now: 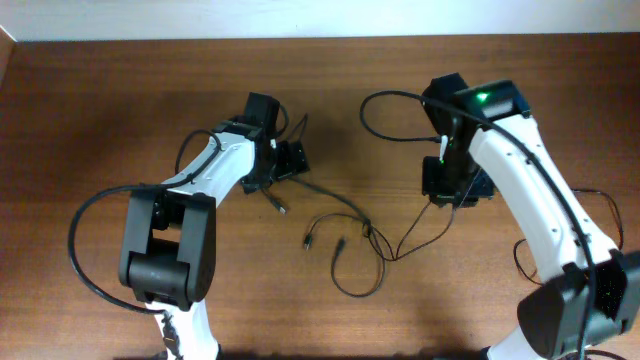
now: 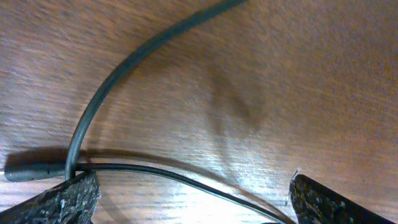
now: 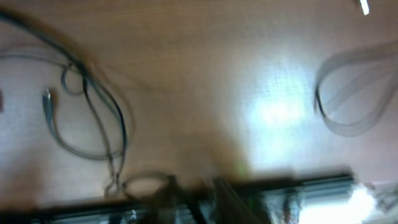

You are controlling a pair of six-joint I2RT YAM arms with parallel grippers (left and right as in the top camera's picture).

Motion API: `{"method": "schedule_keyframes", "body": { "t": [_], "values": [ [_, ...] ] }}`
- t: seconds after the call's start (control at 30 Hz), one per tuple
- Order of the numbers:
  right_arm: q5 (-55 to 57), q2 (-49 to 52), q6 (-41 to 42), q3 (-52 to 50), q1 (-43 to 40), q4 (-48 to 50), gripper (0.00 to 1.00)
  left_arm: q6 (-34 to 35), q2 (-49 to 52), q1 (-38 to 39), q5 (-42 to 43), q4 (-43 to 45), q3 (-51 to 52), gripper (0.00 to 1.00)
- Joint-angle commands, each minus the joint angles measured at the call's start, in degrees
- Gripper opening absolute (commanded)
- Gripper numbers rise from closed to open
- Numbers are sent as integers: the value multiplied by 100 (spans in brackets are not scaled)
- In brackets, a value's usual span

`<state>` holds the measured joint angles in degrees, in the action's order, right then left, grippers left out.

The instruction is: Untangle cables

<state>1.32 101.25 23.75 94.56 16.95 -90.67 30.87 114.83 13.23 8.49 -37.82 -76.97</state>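
While your left end effector [image 2: 198,205] stands wide open astride one strand | right end effector [image 1: 456,187]: blurred, cannot tell | cables [image 1: 345,240] looped mid-worktop [image 1: 100,100], between the arms | step, likely: picking grasps | next: you pinch separate strands, draw apart.

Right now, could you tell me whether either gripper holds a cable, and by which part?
The left gripper stands open astride a thin cable, holding nothing. The right gripper is too blurred to tell.

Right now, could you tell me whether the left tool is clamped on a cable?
No, the left tool's fingers stand wide apart, with a thin cable lying on the table between them.
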Motion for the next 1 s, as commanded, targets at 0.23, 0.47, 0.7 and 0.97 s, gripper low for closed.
{"method": "schedule_keyframes", "body": {
  "t": [0.23,0.47,0.7,0.97],
  "values": [
    [-321,35,44,-2721,-11,2352,92,-1475,-380,-162,1014,-828,-861,99],
    [-2214,35,-1003,-2702,-262,3032,99,-1469,-769,297,909,-2017,-1429,84],
    [-2494,37,-157,-2708,-1432,3150,73,-1099,-411,1329,914,-1985,-1102,47],
    [-2490,37,378,-3088,-1434,3506,71,-822,444,2433,916,-1545,-1102,45]
  ]
}}
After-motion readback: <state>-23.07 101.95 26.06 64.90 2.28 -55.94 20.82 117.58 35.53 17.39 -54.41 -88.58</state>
